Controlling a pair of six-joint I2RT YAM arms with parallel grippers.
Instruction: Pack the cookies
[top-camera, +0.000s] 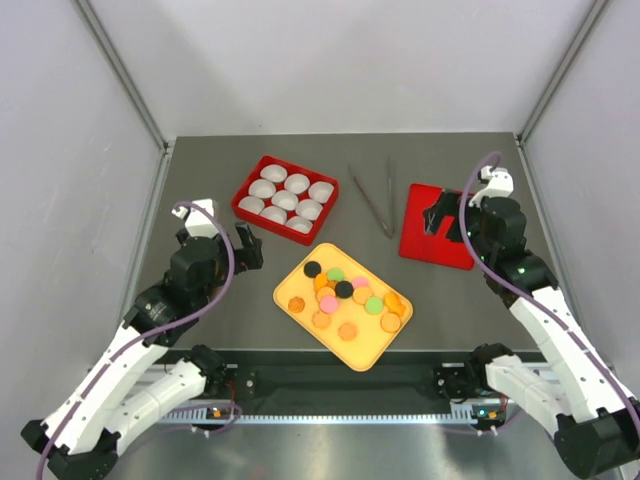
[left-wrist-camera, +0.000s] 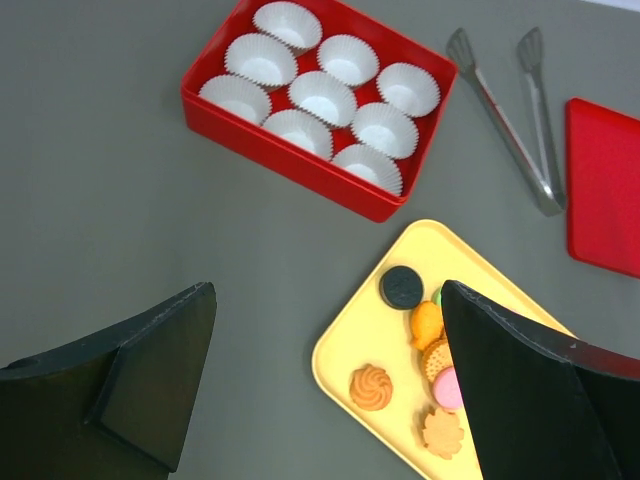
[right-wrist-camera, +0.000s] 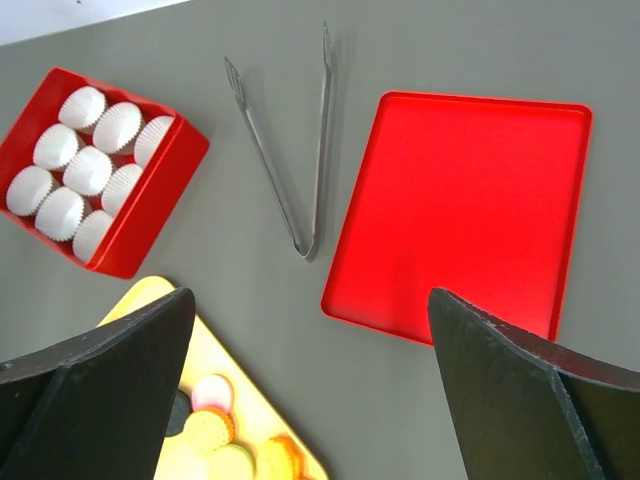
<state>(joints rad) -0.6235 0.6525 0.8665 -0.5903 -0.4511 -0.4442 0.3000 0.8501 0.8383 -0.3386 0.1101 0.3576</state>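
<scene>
Top external view: the cookies (top-camera: 345, 292) lie loose in a heap on the yellow tray (top-camera: 362, 357), which sits at the table's near middle, turned cornerwise. I see orange, pink, green and black ones, several touching or overlapping.

At 11 o'clock from the tray stands the red box (top-camera: 247, 182) with 9 white paper cups (top-camera: 285, 196) in 3 rows of 3. At 1 o'clock the metal tongs (top-camera: 370, 200) lie flat on the table, arms spread, joined end toward me. At 2 o'clock lies a flat red lid (top-camera: 430, 252).

My left gripper (top-camera: 247, 247) hovers at the tray's 10 o'clock, over bare table, jaws spread wide and holding nothing. My right gripper (top-camera: 440, 215) hangs above the red lid, also spread wide with nothing between the fingers.
</scene>
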